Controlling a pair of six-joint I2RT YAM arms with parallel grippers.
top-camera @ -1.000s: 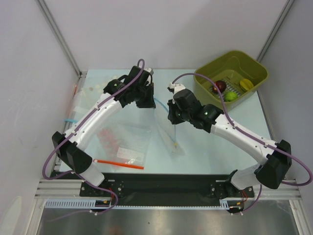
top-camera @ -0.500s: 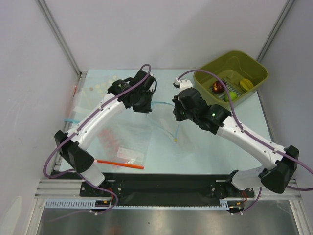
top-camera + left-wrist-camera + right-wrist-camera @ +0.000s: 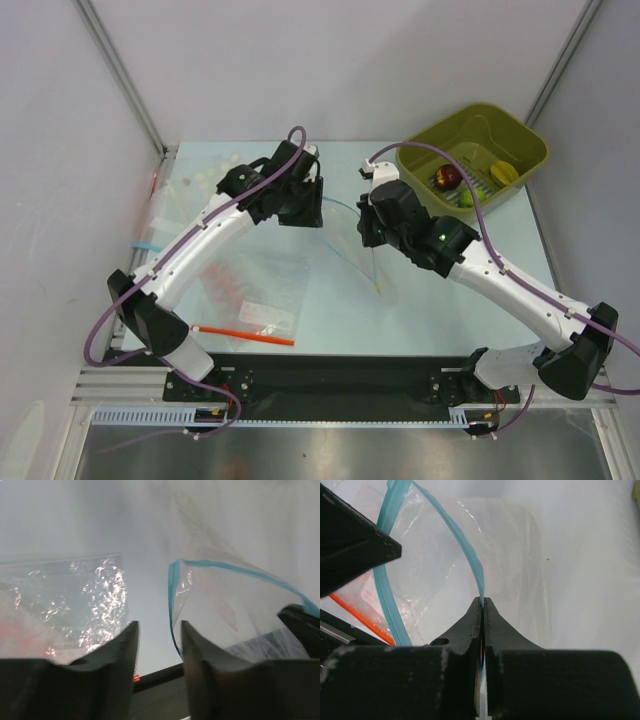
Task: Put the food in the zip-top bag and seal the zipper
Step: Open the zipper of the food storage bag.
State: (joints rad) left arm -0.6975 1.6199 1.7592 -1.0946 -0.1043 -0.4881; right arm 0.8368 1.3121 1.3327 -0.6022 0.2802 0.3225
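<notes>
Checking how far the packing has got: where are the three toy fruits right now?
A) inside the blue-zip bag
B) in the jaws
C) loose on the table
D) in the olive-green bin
D: the top view shows the dark red fruit, the green fruit and the yellow fruit lying in the olive-green bin, while the right gripper is shut only on the zipper.

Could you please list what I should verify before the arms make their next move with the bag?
1. Right gripper clamped on the zipper: ok.
2. Left gripper holding the opposite lip: not ok, fingers apart.
3. Zip-top bag mouth parted: ok.
4. Food located, all three in the olive bin: ok.
5. Zip-top bag bottom supported by the table: cannot tell.
</notes>
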